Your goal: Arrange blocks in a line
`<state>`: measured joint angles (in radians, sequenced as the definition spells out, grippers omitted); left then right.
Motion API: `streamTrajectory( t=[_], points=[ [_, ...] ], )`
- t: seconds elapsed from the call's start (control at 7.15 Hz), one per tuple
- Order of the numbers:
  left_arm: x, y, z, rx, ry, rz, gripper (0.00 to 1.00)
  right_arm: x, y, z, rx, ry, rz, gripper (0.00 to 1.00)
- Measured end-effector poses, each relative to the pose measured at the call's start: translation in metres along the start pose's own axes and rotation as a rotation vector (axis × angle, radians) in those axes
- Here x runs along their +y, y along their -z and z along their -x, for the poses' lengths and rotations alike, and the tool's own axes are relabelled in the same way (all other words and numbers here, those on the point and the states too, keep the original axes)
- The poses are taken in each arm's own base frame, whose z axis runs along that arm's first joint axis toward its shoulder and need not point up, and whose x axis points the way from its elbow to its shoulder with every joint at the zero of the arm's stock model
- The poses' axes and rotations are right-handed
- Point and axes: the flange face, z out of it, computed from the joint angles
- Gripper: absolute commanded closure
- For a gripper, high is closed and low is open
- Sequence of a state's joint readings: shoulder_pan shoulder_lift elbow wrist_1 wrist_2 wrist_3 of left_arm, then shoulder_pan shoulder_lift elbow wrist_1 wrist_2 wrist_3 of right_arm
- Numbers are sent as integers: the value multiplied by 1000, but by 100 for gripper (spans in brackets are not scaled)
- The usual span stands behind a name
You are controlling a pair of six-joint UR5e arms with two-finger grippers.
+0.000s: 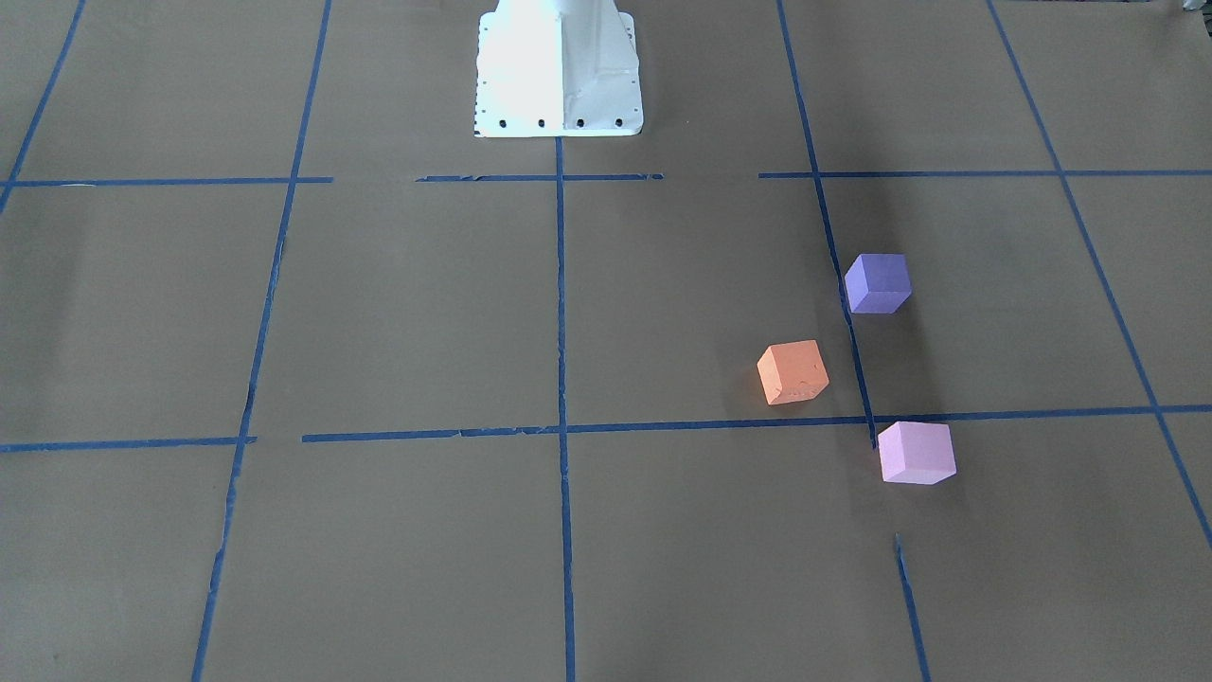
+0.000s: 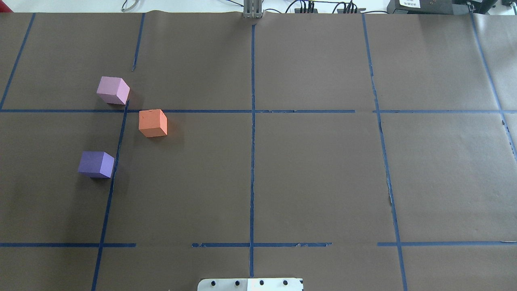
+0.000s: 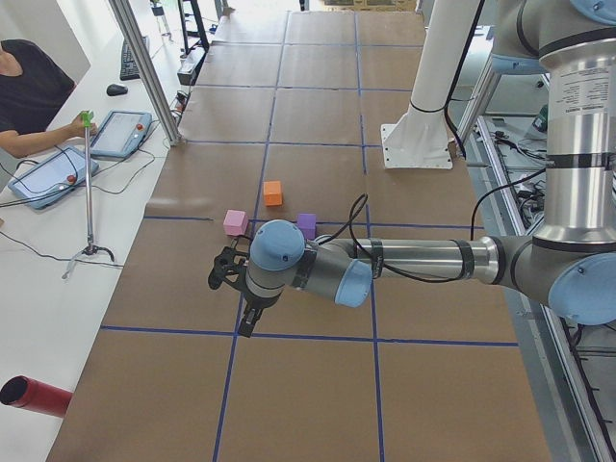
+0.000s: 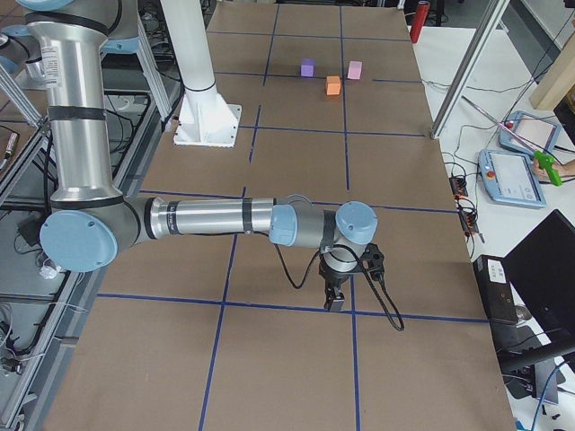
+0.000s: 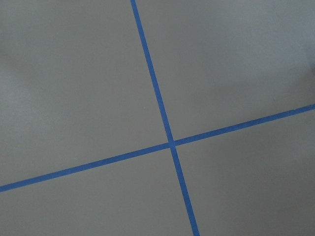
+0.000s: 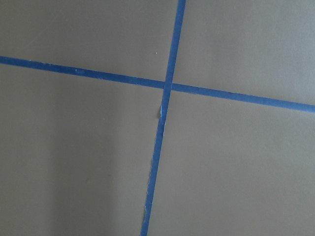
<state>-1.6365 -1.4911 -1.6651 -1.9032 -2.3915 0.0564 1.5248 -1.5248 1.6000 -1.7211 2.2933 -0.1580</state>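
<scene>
Three blocks lie apart on the brown paper on my left half of the table. The orange block [image 1: 793, 372] [image 2: 152, 123] sits between the blue-violet block [image 1: 878, 282] [image 2: 96, 164], nearer my base, and the pale pink block [image 1: 916, 453] [image 2: 113, 90], farther out. They form a bent row, not touching. My left gripper [image 3: 243, 318] shows only in the exterior left view, pointing down, short of the blocks; I cannot tell if it is open. My right gripper [image 4: 335, 299] shows only in the exterior right view, far from the blocks [image 4: 333, 85]; I cannot tell its state either.
Blue tape lines [image 2: 252, 141] divide the paper into squares; both wrist views show only paper and tape crossings [image 5: 172, 143] [image 6: 166, 85]. My white base [image 1: 559, 76] stands at the table's edge. An operator [image 3: 29, 91], tablets and a thin stand [image 3: 89, 183] are beside the table.
</scene>
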Motion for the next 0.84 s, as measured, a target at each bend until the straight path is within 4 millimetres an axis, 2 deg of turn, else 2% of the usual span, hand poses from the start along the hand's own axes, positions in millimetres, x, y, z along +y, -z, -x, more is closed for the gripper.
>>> streamTrajectory(
  t=[0.14, 0.28, 0.42, 0.84],
  points=[
    [-7, 8, -11, 0, 7, -15, 0, 0, 0, 0, 0, 0, 0, 0],
    [-19, 19, -32, 5, 27, -28, 0, 0, 0, 0, 0, 0, 0, 0],
    [-31, 25, -61, 16, 46, -26, 0, 0, 0, 0, 0, 0, 0, 0],
    [-68, 26, -185, 94, 124, 1, 0, 0, 0, 0, 0, 0, 0, 0]
  ],
)
